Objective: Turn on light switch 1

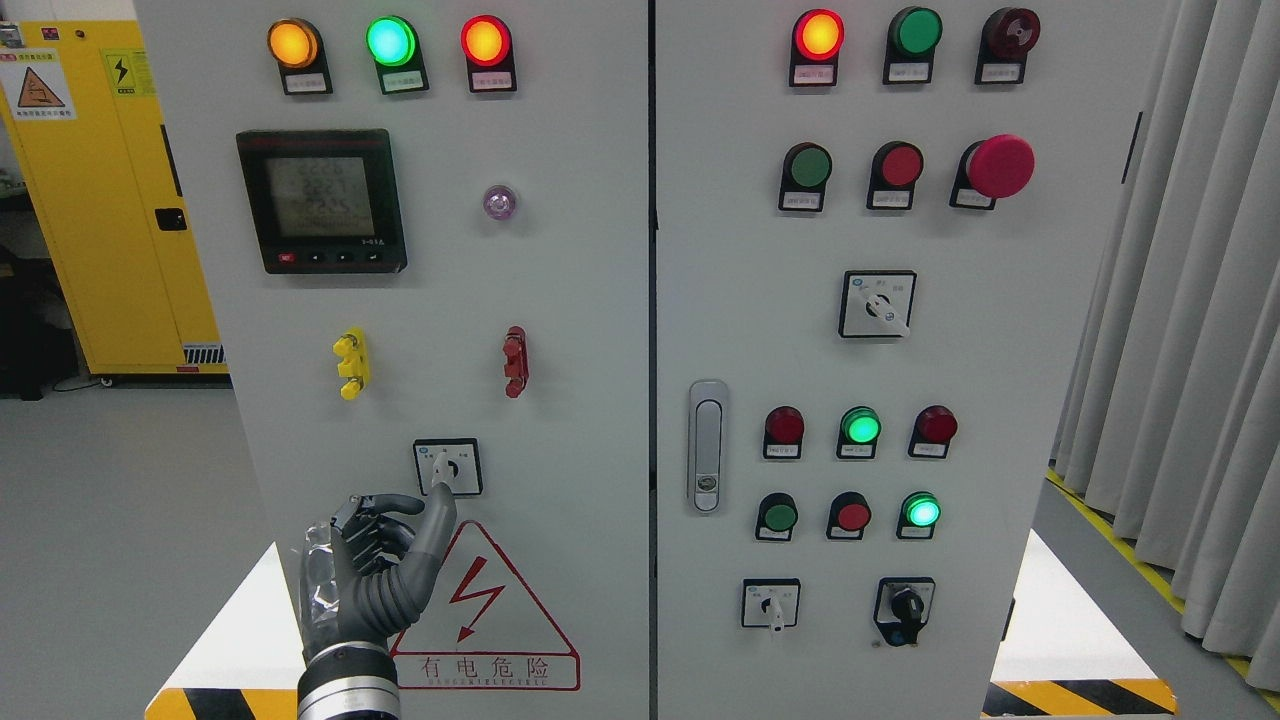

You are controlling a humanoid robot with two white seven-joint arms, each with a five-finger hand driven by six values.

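- Head view: the left robot hand (385, 560), dark grey with jointed fingers and a silver wrist cuff, rises from the bottom edge at the lower left, in front of a tall light-grey metal control cabinet (560, 300).
- The robot hand's index finger (437, 520) is stretched upward; the other fingers are curled in toward the palm and hold nothing.
- The task's thing, a small square black-framed rotary switch with a white knob (447, 467), sits just above the robot hand; the index fingertip reaches the knob's lower end and seems to touch it, though contact cannot be told for sure.
- Just right of the robot hand and below the switch is a red triangular warning sign with a lightning bolt (485, 610).
- Above the robot hand, a yellow plastic handle (352, 363) and, to the upper right, a dark red plastic handle (515, 361) are fixed to the panel.
- Higher still is a black digital meter with a grey screen (321, 200), and at the top a row of three lit round lamps: orange (293, 43), green (390, 41) and red (485, 41).
- To the right of the robot hand, past the seam between the doors, stands a grey vertical door latch (707, 445); farther right are more round lamps, push buttons and three further rotary switches.
- Far to the upper right is a large red mushroom-shaped button (1000, 166).
- Up and to the left of the robot hand, behind the cabinet, stands a yellow metal locker (100, 200).
- Grey curtains (1180, 300) hang at the far right.
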